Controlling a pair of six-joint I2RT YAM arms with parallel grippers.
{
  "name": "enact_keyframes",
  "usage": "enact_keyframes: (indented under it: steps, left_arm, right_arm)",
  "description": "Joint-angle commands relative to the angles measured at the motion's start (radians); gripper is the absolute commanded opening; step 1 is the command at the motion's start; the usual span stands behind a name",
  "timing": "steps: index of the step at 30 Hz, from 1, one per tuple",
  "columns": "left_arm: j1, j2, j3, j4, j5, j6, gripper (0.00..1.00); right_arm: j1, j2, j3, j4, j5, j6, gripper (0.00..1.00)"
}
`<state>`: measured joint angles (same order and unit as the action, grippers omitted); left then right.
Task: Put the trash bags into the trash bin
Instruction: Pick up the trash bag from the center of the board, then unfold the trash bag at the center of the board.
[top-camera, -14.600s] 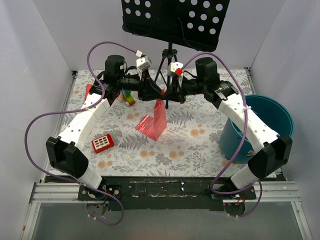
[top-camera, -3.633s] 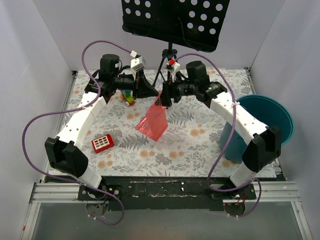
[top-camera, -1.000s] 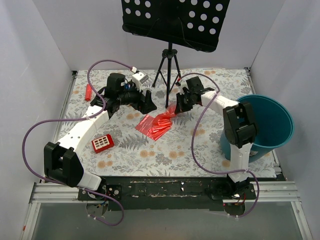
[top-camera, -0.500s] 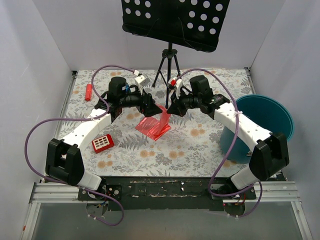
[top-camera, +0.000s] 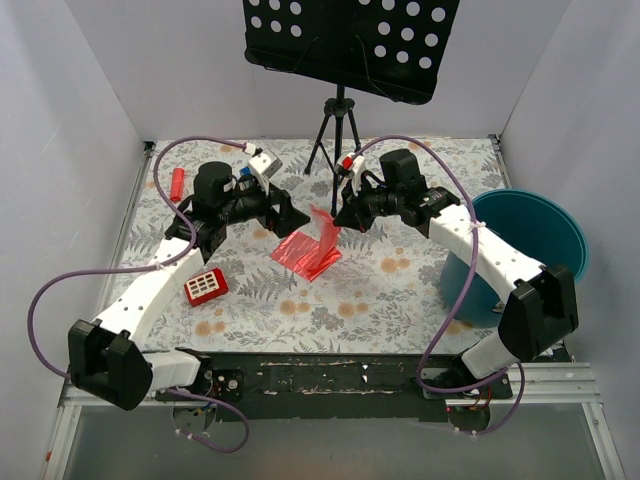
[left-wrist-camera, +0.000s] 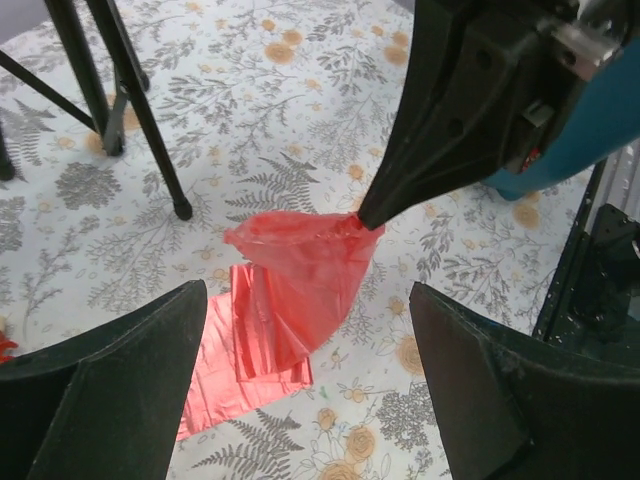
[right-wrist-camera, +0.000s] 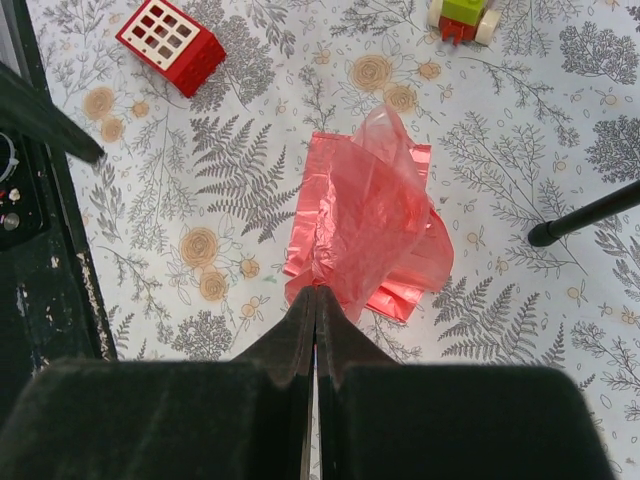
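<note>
Trash bags (right-wrist-camera: 365, 225) amount to one thin red-pink film bag, pinched at its upper edge by the right end effector (right-wrist-camera: 315, 292), whose fingers are pressed together on the plastic. Its lower folds lie on the floral tabletop (top-camera: 400, 290). The left end effector (top-camera: 288, 216) stands spread wide just beside the bag, holding nothing. Light, limp and slippery, the film will likely bunch, so a pinch on gathered layers looks safest. The teal trash bin (top-camera: 578, 245) sits well apart at the right edge.

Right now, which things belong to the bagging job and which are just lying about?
Job: translucent red-pink plastic bag, pinched by the right gripper; round teal plastic bin.
Lying about: red block with white squares; small red cylinder; green wheeled toy; black tripod.
</note>
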<state>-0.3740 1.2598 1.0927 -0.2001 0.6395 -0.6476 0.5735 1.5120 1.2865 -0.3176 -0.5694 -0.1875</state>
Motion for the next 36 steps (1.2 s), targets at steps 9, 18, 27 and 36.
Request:
enact_keyframes:
  steps: [9,18,27,36]
  left_arm:
    - [-0.005,0.21,-0.103,0.326,0.092,-0.174,0.83]
    - [-0.005,0.294,-0.114,0.524,0.267,-0.284,0.65]
    - [-0.006,0.342,-0.091,0.444,0.272,-0.195,0.66]
    - [-0.006,0.36,-0.08,0.527,0.331,-0.248,0.05]
  right_arm:
    - [0.0,-0.007,0.077,0.012,-0.03,0.028,0.01]
    - [0.003,-0.01,0.068,0.017,-0.023,0.031,0.01]
    - [0.003,-0.009,0.071,0.025,-0.015,0.036,0.01]
    - [0.003,-0.019,0.054,0.026,0.005,0.036,0.01]
